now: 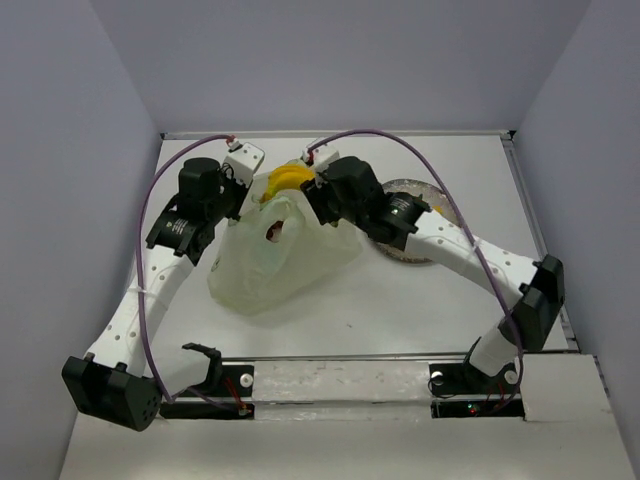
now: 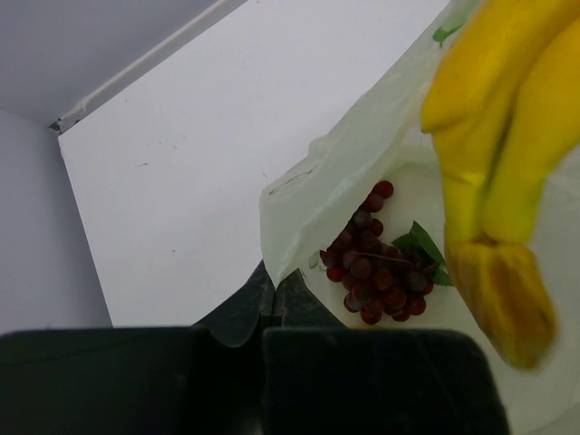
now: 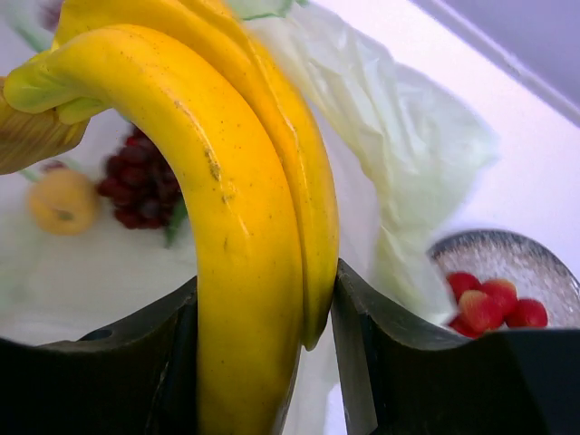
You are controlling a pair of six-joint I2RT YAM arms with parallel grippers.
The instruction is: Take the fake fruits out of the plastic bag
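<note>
The pale yellow-green plastic bag (image 1: 275, 262) lies in the middle of the table, its mouth held up at the far side. My left gripper (image 2: 270, 294) is shut on the bag's edge (image 2: 290, 236). My right gripper (image 3: 263, 317) is shut on the yellow banana (image 3: 245, 227), held just above the bag's mouth (image 1: 288, 178). A dark red grape bunch with green leaves (image 2: 376, 272) and a yellow-orange round fruit (image 3: 59, 201) lie inside the bag. The banana also shows in the left wrist view (image 2: 498, 136).
A grey speckled plate (image 1: 415, 190) stands right of the bag, mostly under the right arm; it holds red berries (image 3: 489, 304). The table's back wall edge (image 2: 136, 68) runs behind the bag.
</note>
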